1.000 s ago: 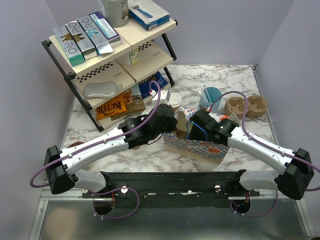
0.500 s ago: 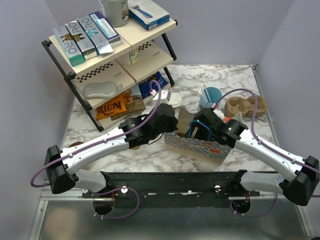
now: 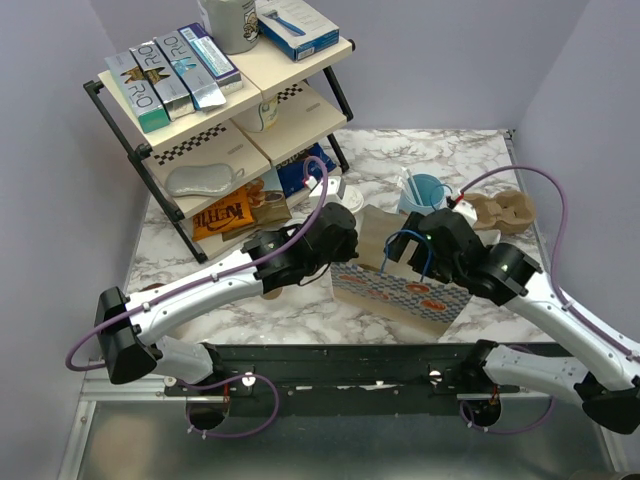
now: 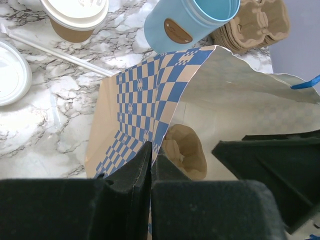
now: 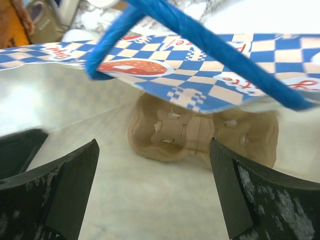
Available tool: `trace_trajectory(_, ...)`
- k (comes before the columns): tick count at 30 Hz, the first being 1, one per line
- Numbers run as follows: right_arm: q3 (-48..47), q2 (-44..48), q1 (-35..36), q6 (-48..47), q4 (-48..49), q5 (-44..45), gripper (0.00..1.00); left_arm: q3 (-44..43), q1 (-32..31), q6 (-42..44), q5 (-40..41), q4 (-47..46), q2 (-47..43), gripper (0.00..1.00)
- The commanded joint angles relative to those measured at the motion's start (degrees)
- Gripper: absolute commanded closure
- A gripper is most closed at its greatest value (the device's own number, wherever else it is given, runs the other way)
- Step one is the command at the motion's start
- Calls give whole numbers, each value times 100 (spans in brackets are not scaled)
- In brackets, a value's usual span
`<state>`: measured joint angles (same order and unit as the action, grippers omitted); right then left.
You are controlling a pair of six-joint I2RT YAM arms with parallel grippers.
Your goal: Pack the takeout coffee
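Observation:
The takeout coffee (image 4: 75,17), a tan paper cup with a white lid, stands on the marble beyond the bag in the left wrist view. In the top view my left arm mostly hides it. My left gripper (image 4: 151,160) is shut on the near edge of the blue-checked paper bag (image 3: 400,290) and holds its mouth open. A tan pulp cup carrier (image 5: 200,132) lies on the bag's floor and also shows in the left wrist view (image 4: 187,150). My right gripper (image 5: 154,165) is open and empty above the bag's mouth (image 3: 420,250), beside the blue handle (image 5: 200,45).
A light-blue cup (image 4: 195,22) stands behind the bag, with a stack of pulp carriers (image 3: 500,212) to its right. A loose white lid (image 4: 10,65) and a straw (image 4: 60,52) lie near the coffee. A black-framed cream shelf (image 3: 220,130) with boxes and snacks fills the back left.
My right gripper has risen out of the bag and the right arm has swung up and to the right. My left gripper has stayed shut on the bag's edge.

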<state>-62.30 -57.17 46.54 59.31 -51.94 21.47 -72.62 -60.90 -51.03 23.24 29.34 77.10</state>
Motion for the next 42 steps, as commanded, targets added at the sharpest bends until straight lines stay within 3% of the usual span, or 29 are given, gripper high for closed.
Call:
trace_trajectory(1,-168,328,-5,-533,192,375,0,-174,-71,-48,163,142,42,89)
trace_trajectory(7,-537,724,-5,-1376,553,463,0,-323,-71,-22,172,159,165,87)
trace_trajectory(13,-809,917,-5,-2561,860,323,0,-437,-62,49,250,151,226,79)
trace_trajectory(17,-819,1120,4,-2846,967,322,0,-499,-62,57,216,116,235,61)
trace_trajectory(18,-801,1181,-5,-2820,967,418,0,-516,-71,58,198,81,235,52)
trace_trajectory(20,-679,1339,-5,-2784,1063,646,0,-551,-62,75,215,72,244,46)
trace_trajectory(21,-660,1383,-5,-2793,1090,717,0,-569,-71,93,224,72,244,36)
trace_trajectory(23,-669,1488,-5,-2828,1151,831,0,-622,-71,119,251,72,227,32)
trace_trajectory(24,-686,1515,-5,-2846,1177,876,0,-639,-62,154,259,45,226,19)
trace_trajectory(28,-722,1603,-5,-3108,1379,806,0,-727,-62,224,286,10,165,1)
trace_trajectory(37,-1143,1498,4,-3820,1580,349,0,-1087,-44,628,470,116,-169,1)
trace_trajectory(42,-1363,1577,-5,-4234,2047,-432,0,-1053,43,874,444,107,-581,1)
